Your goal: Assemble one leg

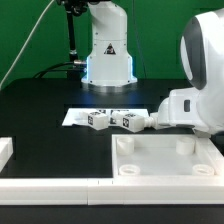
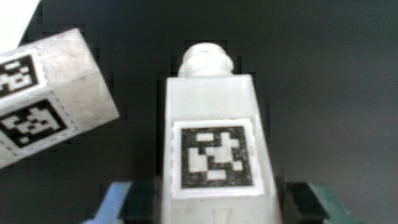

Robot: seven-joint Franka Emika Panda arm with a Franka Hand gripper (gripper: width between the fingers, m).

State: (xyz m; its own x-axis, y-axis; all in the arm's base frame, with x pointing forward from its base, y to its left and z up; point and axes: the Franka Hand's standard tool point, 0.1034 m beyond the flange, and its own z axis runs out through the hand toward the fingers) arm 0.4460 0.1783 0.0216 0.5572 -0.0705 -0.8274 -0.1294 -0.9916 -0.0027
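Black desk (image 1: 40,105) under me, my jaws clamp the leg (image 2: 214,140); any tilt risks missing the panel (image 1: 165,160) socket.

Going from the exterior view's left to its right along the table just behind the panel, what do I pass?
Marker board → first tagged leg → second tagged leg → gripper, its jaws around another leg.

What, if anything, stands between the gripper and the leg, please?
Nothing visible does: the leg already lies between the fingers of the gripper. The marker board lies beside it.
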